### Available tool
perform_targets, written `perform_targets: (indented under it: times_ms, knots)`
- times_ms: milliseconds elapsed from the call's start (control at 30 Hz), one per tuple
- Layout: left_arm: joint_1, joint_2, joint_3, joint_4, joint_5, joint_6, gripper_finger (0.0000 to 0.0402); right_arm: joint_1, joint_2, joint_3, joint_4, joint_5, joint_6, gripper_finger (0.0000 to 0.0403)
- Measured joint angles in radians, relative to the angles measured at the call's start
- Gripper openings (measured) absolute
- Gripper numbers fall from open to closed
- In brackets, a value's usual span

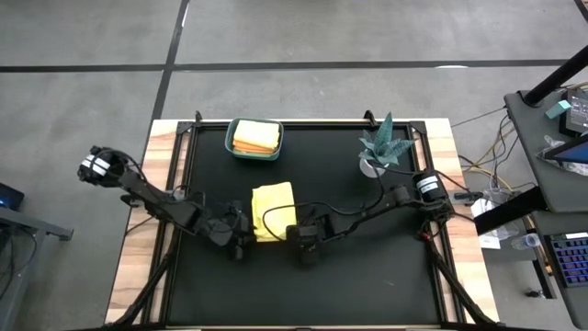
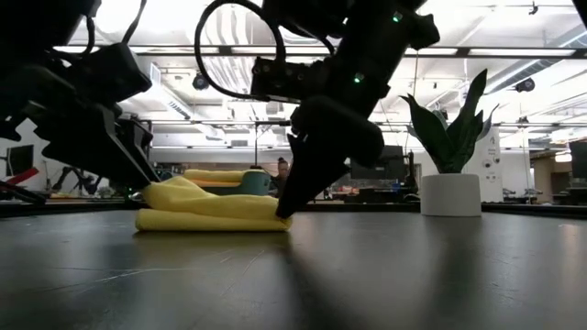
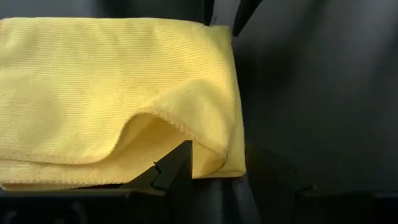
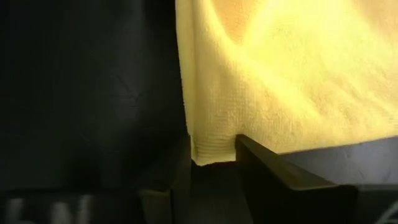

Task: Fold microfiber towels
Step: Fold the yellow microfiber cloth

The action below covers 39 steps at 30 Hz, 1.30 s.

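Nearest, at about six o'clock on the bench (image 1: pixel 367 276), both grippers meet the near edge of the yellow towel (image 1: pixel 273 211). The left gripper (image 1: pixel 241 237) sits at the towel's near left corner; in its wrist view one finger lies under a lifted flap, but whether it pinches the cloth I cannot tell. The right gripper (image 1: pixel 303 244) is at the near right corner, its fingers (image 4: pixel 273 177) apart on either side of that corner, tips just above the mat. The towel lies folded near the bench's centre. Farther off, at twelve o'clock, a teal bin (image 1: pixel 254 140) holds orange and yellow towels. A potted plant (image 1: pixel 382 147) stands at two o'clock.
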Motion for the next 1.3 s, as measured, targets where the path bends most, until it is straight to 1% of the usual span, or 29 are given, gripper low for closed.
perform_targets:
  times_ms: [167, 367, 400, 500, 567, 667, 700, 800, 933, 1067, 1200, 1300]
  knots:
    - [0.0, 0.016, 0.004, 0.001, -0.002, 0.004, 0.0132, 0.0, 0.0, -0.018, 0.044, -0.001, -0.001, 0.0092]
    - [0.001, 0.055, 0.002, 0.035, -0.002, 0.004, 0.013, 0.0, 0.0, -0.029, 0.06, -0.001, 0.019, 0.0022]
    - [0.001, 0.065, 0.002, 0.04, -0.002, 0.005, 0.0127, 0.0, 0.0, -0.033, 0.067, -0.002, 0.022, 0.0015]
    - [0.001, 0.092, 0.001, 0.077, -0.002, 0.031, 0.0102, 0.0, 0.0, -0.04, 0.076, -0.003, 0.032, 0.001]
    - [0.0, 0.098, 0.001, 0.084, -0.002, 0.06, 0.0074, 0.001, 0.0, -0.04, 0.076, -0.003, 0.039, 0.0009]
    - [-0.005, 0.08, 0.001, 0.083, 0.014, 0.116, 0.002, 0.005, 0.0, -0.04, 0.076, -0.001, 0.046, 0.0009]
    - [-0.009, 0.066, 0.0, 0.08, 0.024, 0.131, 0.001, 0.006, 0.0, -0.04, 0.075, -0.001, 0.052, 0.0009]
    - [-0.014, 0.032, 0.0, 0.03, 0.092, 0.154, 0.0011, 0.007, 0.0, -0.04, 0.073, -0.001, 0.068, 0.0009]
    - [-0.015, 0.02, -0.004, -0.02, 0.198, 0.138, 0.0013, 0.007, 0.0, -0.04, 0.073, -0.001, 0.082, 0.0009]
    - [-0.015, 0.031, -0.013, -0.019, 0.214, 0.082, 0.0013, 0.008, 0.0, -0.04, 0.074, -0.001, 0.096, 0.0009]
    - [-0.015, 0.043, -0.014, -0.021, 0.267, 0.078, 0.0013, 0.013, 0.0, -0.04, 0.074, 0.0, 0.07, 0.0009]
    - [-0.016, 0.035, -0.008, -0.021, 0.275, 0.083, 0.0013, 0.013, 0.0, -0.033, 0.073, -0.006, 0.043, 0.0009]
